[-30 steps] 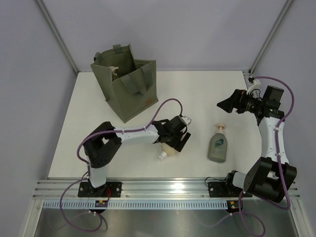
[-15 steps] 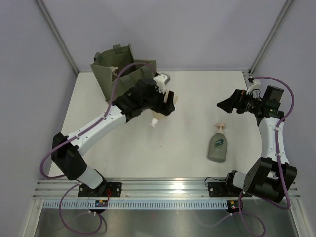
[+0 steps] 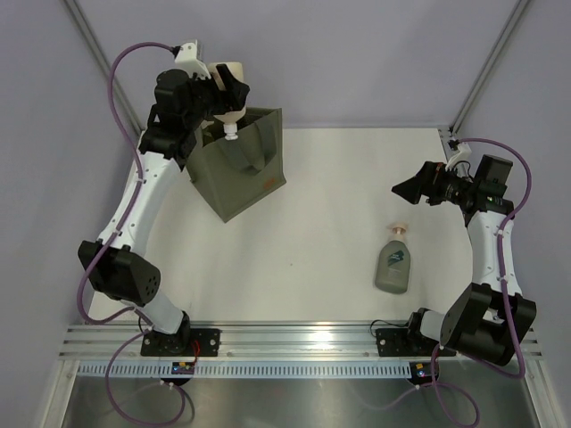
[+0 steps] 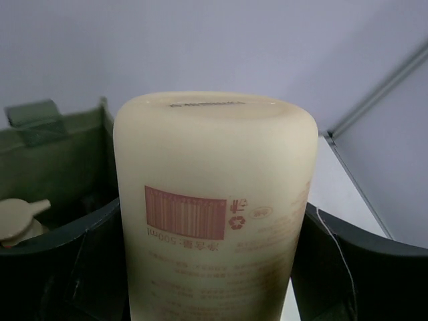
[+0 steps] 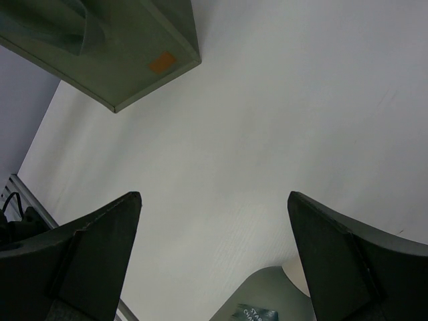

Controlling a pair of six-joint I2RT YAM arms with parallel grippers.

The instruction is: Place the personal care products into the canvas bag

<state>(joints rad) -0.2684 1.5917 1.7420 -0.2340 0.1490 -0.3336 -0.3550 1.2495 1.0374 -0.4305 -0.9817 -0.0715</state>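
Lilac-grey walls [image 3: 357, 62] close in a white desk [image 3: 339, 196] with a metal rail along its near edge. At the far left corner of the desk stands the bag [image 3: 241, 174], olive, mouth open upward, an orange patch [image 3: 263, 185] on its front face and a strap looped down that face.

High over the bag's mouth hangs the left pincer [image 3: 225, 96], its arm stretched up and away from the base. It is clamped on the cream bottle [image 3: 232, 116], dark fingers [image 4: 60, 267] pressed against either side of the body. The bottle is upside down: its white cap points down at the opening, just above the rim, and the flat base faces the wrist camera, a red barcode label showing on the side. In that same view a beige pump [image 4: 20, 217] shows inside the bag, low at the left.

Well apart on the right, the right pincer [image 3: 409, 189] hovers above the desk with its jaws spread wide, nothing between them, pointed toward the bag.

Near it, on the desk, lies a green bottle [image 3: 393, 265] on its side, its beige pump toward the far edge, touching neither arm
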